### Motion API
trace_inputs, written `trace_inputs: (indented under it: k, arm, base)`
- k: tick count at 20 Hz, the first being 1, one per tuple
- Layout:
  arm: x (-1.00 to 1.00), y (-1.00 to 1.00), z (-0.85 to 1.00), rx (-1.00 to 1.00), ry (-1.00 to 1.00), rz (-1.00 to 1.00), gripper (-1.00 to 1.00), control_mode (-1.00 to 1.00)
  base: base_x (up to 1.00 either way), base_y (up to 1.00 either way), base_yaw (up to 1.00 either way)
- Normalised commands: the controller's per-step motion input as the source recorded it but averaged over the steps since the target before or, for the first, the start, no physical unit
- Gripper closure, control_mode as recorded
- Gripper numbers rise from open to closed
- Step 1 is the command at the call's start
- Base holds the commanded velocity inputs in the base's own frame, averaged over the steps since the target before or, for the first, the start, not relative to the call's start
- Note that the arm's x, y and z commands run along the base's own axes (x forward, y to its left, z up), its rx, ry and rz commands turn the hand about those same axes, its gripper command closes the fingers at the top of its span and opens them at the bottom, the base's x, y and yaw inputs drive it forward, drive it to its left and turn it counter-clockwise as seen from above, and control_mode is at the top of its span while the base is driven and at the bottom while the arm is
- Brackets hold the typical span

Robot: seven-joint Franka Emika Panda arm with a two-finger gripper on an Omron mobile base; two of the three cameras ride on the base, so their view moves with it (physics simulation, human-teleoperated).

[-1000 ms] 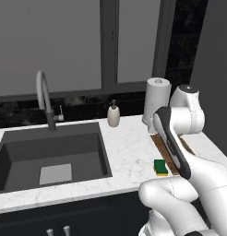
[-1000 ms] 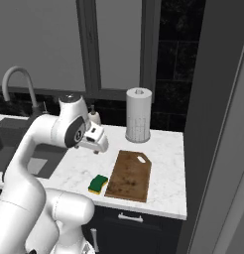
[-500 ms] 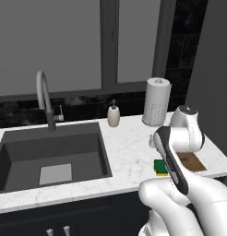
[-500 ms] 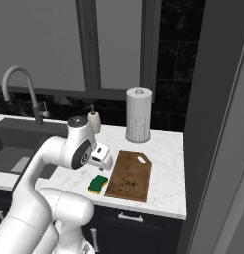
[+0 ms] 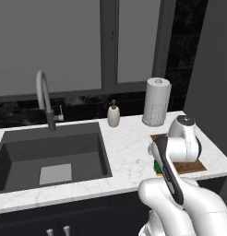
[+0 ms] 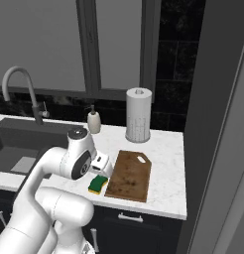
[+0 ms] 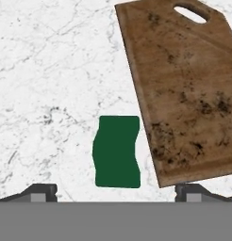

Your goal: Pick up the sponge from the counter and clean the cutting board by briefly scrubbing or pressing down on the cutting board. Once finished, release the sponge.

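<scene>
Gripper lowered toward sponge | jaws apart | cutting board probably unmoved

Mottled wooden board, veined marble counter

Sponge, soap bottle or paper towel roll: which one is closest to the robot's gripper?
The sponge. It lies flat on the counter right under the gripper, beside the board. The bottle and roll stand farther back.

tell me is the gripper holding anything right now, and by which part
Nothing is held. The gripper hangs open above the sponge, which lies on the counter beside the cutting board.
</scene>
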Motion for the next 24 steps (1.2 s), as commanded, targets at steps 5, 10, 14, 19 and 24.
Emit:
trace_inputs:
  k: [5,10,14,19,24]
  arm:
    - [0.00,0.00,-0.25,0.00,0.00,0.00,-1.00,-1.00]
    - [0.00,0.00,-0.18,0.00,0.00,0.00,-1.00,-1.00]
    - [0.00,0.00,-0.19,0.00,0.00,0.00,-1.00,-1.00]
    - [0.00,0.00,-0.27,0.00,0.00,0.00,-1.00,-1.00]
    - [0.00,0.03,-0.37,0.00,0.00,0.00,-1.00,-1.00]
  base:
    - [0.00,0.00,0.00]
    - [0.00,0.00,0.00]
    - [0.00,0.00,0.00]
    - [0.00,0.00,0.00]
    - [0.00,0.00,0.00]
